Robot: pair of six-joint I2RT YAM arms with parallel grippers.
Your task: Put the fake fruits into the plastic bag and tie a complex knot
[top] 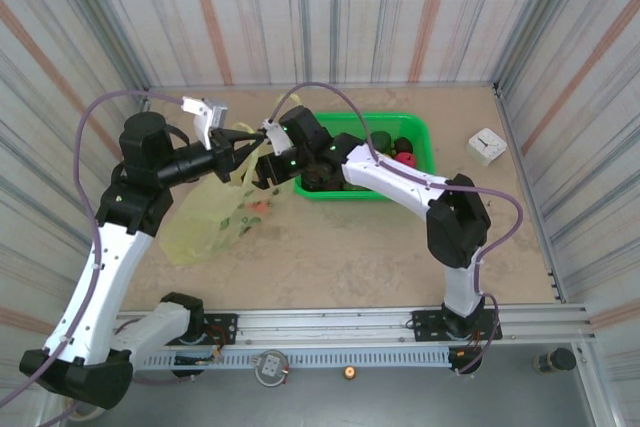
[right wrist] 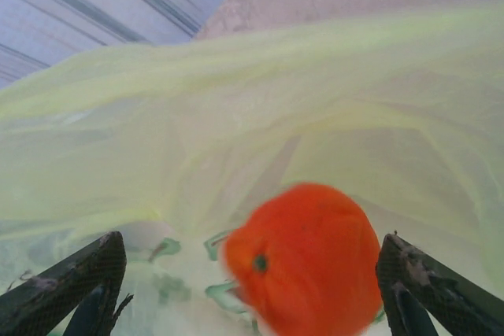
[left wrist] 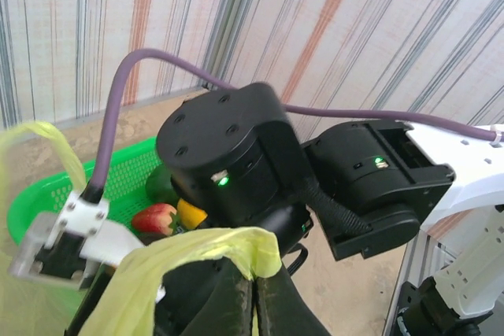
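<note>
Striped curtain walls around a tan desk (top: 400, 247). Toward its far-left the plastic bag (top: 205, 227) hangs half raised. It looks like thin limp film: near weightless, slippery, collapsing unless held by the rim or handles. Pinched tight on a bunched rim fold, the left hand (left wrist: 253, 298) keeps the mouth up. Over that mouth the right hand (right wrist: 250, 251) has jaws wide, with an orange fruit (right wrist: 303, 261) between them touching neither finger, blurred, probably loose. Other fake fruits (top: 395, 152), likely hard, light and roll-prone, lie in the green basket (top: 425, 132) at the far edge's middle.
</note>
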